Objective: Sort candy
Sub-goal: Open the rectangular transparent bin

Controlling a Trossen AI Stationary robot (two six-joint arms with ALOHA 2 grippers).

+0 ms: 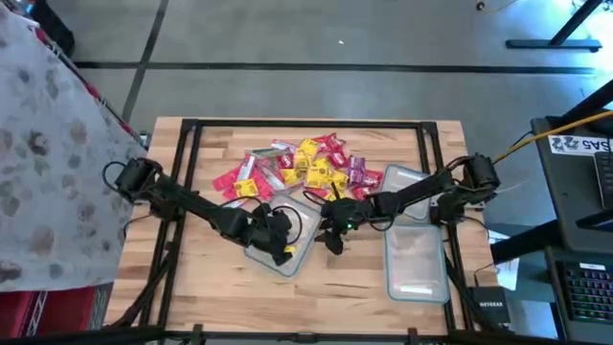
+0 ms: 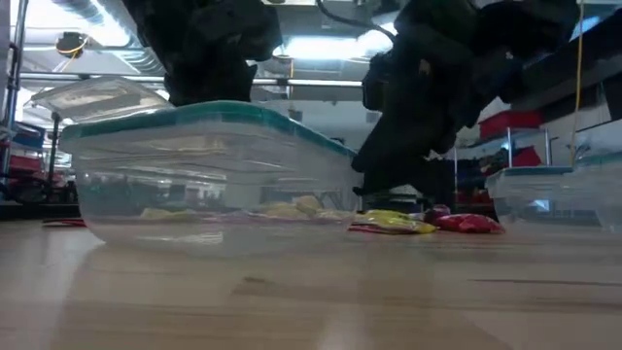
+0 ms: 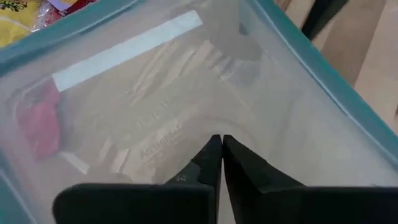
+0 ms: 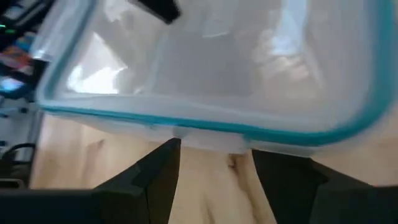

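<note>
Hovering over the clear container, left gripper jaws pressed together, empty; right gripper beside it, jaws wide.

Two matte black jointed arms, cables looping at their wrists; left gripper and right gripper show dark, angular fingers.

I work in a robotics lab or workshop. Beyond my jaws, exposed ducts and strip lights hang over open shelving. My wooden table stands on grey concrete, with a keyboard and a Netgear router beside my right arm.
</note>
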